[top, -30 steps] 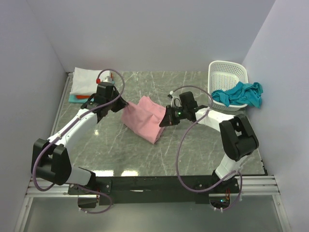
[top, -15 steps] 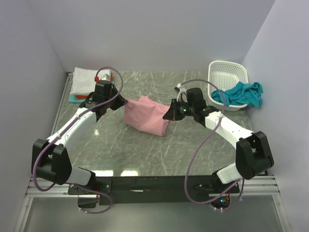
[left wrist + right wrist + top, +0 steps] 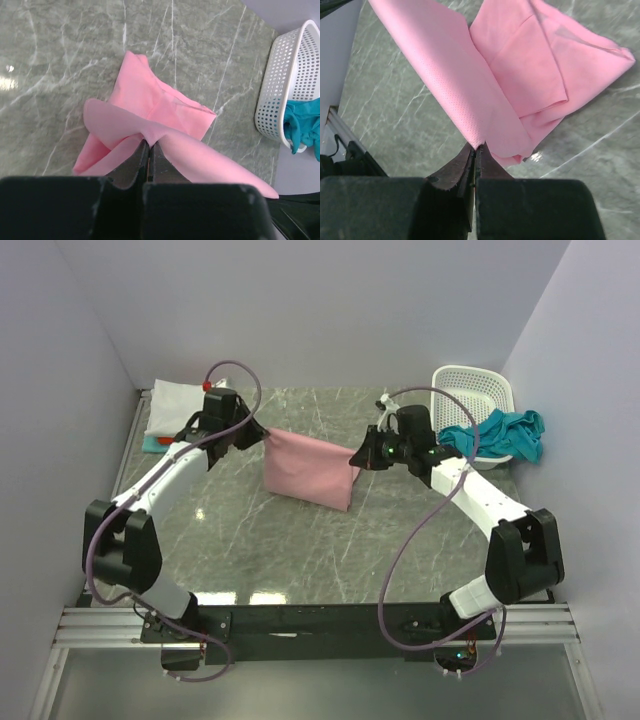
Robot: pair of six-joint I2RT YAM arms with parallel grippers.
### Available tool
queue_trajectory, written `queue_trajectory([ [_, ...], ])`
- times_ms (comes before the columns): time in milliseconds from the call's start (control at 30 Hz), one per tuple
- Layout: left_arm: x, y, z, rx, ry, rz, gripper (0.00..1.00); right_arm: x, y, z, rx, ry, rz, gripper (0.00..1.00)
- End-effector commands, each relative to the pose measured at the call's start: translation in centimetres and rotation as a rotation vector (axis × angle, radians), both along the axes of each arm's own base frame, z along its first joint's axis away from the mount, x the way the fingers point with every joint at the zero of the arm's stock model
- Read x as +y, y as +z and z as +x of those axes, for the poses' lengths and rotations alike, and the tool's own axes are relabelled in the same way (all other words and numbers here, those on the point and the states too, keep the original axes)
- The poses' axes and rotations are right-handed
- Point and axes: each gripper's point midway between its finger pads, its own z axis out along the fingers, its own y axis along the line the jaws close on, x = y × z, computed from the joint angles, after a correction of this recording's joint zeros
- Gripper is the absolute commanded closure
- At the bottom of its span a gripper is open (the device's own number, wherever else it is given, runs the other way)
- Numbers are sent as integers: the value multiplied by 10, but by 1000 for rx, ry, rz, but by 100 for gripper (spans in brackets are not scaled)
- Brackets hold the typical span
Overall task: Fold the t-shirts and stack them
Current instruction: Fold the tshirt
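Note:
The light pink t-shirt [image 3: 310, 468] hangs stretched between both grippers above the middle of the table, its lower edge near the surface. My left gripper [image 3: 262, 432] is shut on its left top corner; in the left wrist view [image 3: 149, 142] the cloth [image 3: 150, 107] fans out from the closed jaws. My right gripper [image 3: 356, 456] is shut on its right top corner, as the right wrist view [image 3: 477, 146] shows with pink cloth [image 3: 520, 75] draped below. A folded white t-shirt [image 3: 178, 405] lies at the back left over a teal one [image 3: 149, 443]. An orange-red shirt peeks out from under the white one.
A white lattice basket [image 3: 470, 400] stands at the back right, also in the left wrist view [image 3: 290, 80], with a teal cloth [image 3: 495, 433] draped over its rim. Walls close the left, back and right sides. The metal rail runs along the near edge.
Both grippers moved toward the back and apart, lifting the pink t-shirt off the table and stretching it into a flat hanging panel.

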Motion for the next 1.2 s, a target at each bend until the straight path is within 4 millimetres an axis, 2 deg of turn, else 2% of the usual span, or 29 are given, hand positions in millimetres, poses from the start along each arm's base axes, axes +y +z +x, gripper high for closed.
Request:
queue_trajectory([
  [0, -6, 25, 25, -90, -24, -8, 99, -10, 10, 23, -43, -31, -20, 100],
  [33, -7, 16, 30, -74, -24, -4, 99, -11, 6, 27, -37, -34, -24, 100],
  [100, -9, 16, 39, -78, -25, -8, 99, -13, 8, 34, -49, -37, -34, 100],
  [133, -11, 6, 43, -61, -31, -5, 99, -15, 3, 40, -43, -50, -44, 100],
  [200, -13, 8, 54, -81, -35, -6, 100, -17, 6, 50, -60, -53, -52, 100],
  [233, -15, -2, 59, -66, -38, 2, 99, -19, -1, 56, -46, -60, -62, 100],
  [300, -17, -2, 69, -74, -38, 5, 100, -20, -4, 64, -44, -61, -70, 100],
  [333, -18, -12, 74, -56, -40, 10, 99, -19, -7, 73, -39, -62, -74, 100],
  [400, -20, -10, 84, -70, -48, 10, 100, -22, -14, 81, -20, -72, -78, 100],
  [433, -21, -21, 88, -55, -52, 20, 99, -22, -17, 88, -16, -78, -76, 100],
  [500, -23, -20, 98, -62, -58, 21, 99, -24, -21, 95, -9, -82, -71, 100],
  [533, -24, -33, 102, -39, -65, 31, 99, -23, -26, 101, 3, -82, -72, 100],
  [567, -28, -28, 108, -51, -80, 20, 99, -22, -28, 103, 9, -79, -71, 100],
  [600, -30, -34, 113, -39, -89, 19, 99, -22, -34, 109, 23, -80, -70, 100],
  [633, -30, -42, 113, -23, -92, 20, 99, -22, -36, 113, 24, -79, -68, 100],
  [700, -29, -45, 120, -22, -85, 24, 99, -21, -39, 120, 30, -79, -62, 100],
  [733, -28, -55, 123, -5, -85, 29, 99, -20, -50, 124, 51, -76, -65, 100],
  [800, -27, -58, 129, -4, -83, 29, 99, -21, -52, 135, 50, -77, -68, 100],
  [833, -26, -70, 130, 17, -82, 34, 99, -22, -66, 138, 82, -81, -74, 100],
  [900, -28, -73, 135, 19, -97, 23, 99, -23, -68, 146, 89, -91, -61, 100],
  [933, -29, -85, 136, 40, -99, 24, 99, -24, -76, 150, 99, -91, -58, 100],
  [1000, -29, -87, 140, 44, -108, 14, 96, -24, -76, 156, 104, -95, -49, 88],
  [1033, -31, -91, 143, 51, -115, 9, 92, -26, -85, 158, 126, -97, -53, 67],
  [1067, -31, -94, 144, 57, -119, 9, 86, -25, -86, 161, 129, -97, -53, 54],
  [1100, -31, -95, 145, 61, -119, 7, 78, -25, -77, 169, 110, -97, -50, 45],
  [1133, -32, -93, 149, 57, -119, 6, 55, -26, -86, 167, 150, -99, -62, 29],
  [1167, -32, -92, 148, 63, -120, 6, 48, -28, -84, 170, 154, -110, -74, 20],
])
